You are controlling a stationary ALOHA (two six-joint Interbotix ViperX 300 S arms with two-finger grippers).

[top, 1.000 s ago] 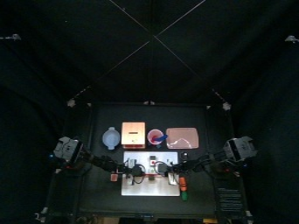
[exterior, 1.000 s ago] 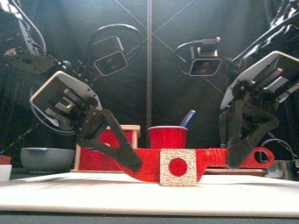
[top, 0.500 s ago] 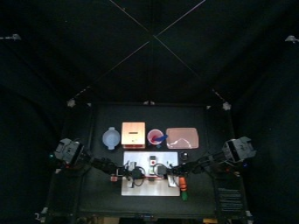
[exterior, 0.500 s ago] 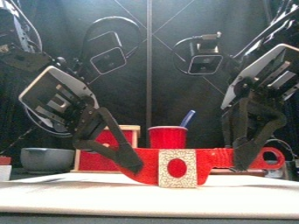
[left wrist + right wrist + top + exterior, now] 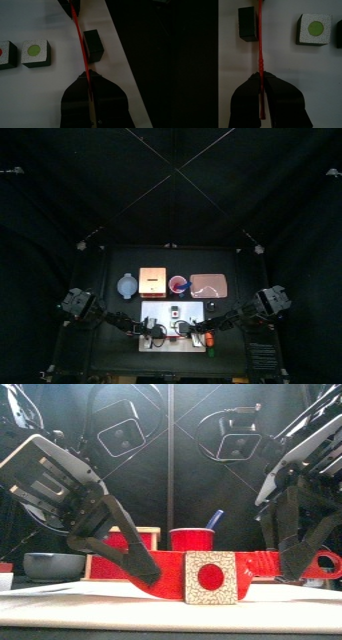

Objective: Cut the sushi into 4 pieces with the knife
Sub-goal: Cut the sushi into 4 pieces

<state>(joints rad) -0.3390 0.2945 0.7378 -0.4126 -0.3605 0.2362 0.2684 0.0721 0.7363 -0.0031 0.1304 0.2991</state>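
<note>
Left hand [image 5: 87,80] and right hand [image 5: 261,77] on red knife [image 5: 258,45], sushi block [image 5: 248,23] alongside

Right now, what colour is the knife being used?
Red: the knife is red from blade to handle. The front view shows it best.

Red knife [image 5: 167,571]; speckled white sushi piece [image 5: 213,578], red-centred (another piece [image 5: 314,28] green-centred)

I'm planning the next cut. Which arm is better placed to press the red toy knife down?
Probably right: the right gripper clamps the red toy knife at its handle end; the left gripper only pinches the blade near its tip.
</note>
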